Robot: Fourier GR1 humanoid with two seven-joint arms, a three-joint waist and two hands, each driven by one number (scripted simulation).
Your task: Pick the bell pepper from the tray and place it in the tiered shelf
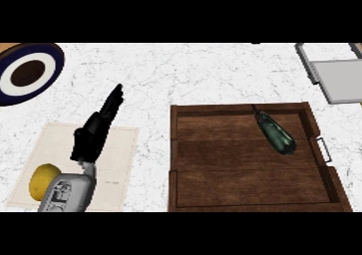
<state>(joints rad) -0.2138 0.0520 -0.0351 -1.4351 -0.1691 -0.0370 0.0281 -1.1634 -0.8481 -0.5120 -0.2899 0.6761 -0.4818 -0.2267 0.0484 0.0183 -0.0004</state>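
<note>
1. The task is at its opening step: the bell pepper (275,132), a dark green, long shape with a thin stem, lies in the upper right part of the wooden tray (242,196), untouched.
2. Only the left hand (95,130) shows, well left of the tray over a pale mat (117,164); its fingers are straight and hold nothing. The right hand is out of view.
3. The next move likely calls for a hand to reach over the tray wall and close round the pepper, then carry it up and right to the tiered shelf (338,74), a grey frame at the upper right corner.
4. The surface (198,74) is white marble. A dark blue and white plate (25,73) sits at the upper left, and a yellow round fruit (42,180) lies on the mat beside the left forearm.
</note>
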